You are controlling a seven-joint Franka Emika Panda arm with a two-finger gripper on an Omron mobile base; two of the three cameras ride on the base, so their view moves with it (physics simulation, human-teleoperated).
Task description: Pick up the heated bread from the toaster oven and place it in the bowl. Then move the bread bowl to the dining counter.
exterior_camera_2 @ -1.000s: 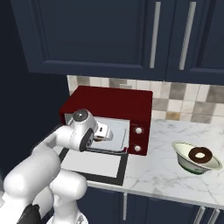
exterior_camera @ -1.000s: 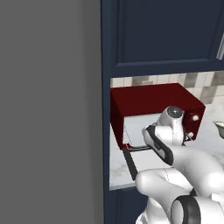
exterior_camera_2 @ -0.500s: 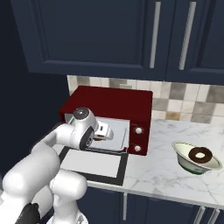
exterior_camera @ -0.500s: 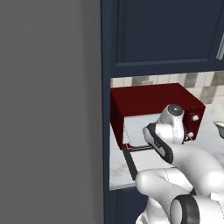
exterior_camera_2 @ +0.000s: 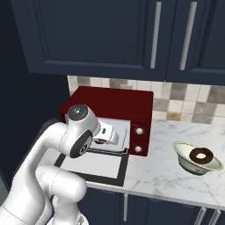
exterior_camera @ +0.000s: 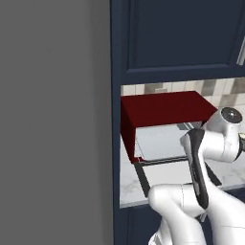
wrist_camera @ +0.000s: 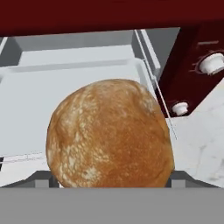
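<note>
Setting: navy cabinets above a white veined marble counter (exterior_camera_2: 167, 176), with a tiled wall behind.
Toaster oven: the toaster oven (exterior_camera_2: 118, 105) sits on that counter with its glass door (exterior_camera_2: 94, 165) folded down flat in front, which leaves the cavity open to the arm.
Bread: the heated bread (wrist_camera: 109, 133) sits very close to the hand camera, over the grey inner tray (wrist_camera: 35, 100) at the oven mouth; a dark sliver of it also shows at the hand in the right base view.
Gripper: the gripper (exterior_camera_2: 107, 136) is at the oven opening; its fingertips show on both sides of the loaf, but I cannot tell whether it has closed on the bread or merely brackets it.
Judgement: the close framing suggests the grasp or lift-out step.
Bowl: the bowl (exterior_camera_2: 195, 159) stands on the counter to the right, well apart from the oven, and already holds a dark ring-shaped item (exterior_camera_2: 201, 155).
Obstacles: the white knobs (exterior_camera_2: 139, 139) on the oven's right panel and the lowered door border the way out, so the bread probably needs to come out forward and up before swinging right.
</note>
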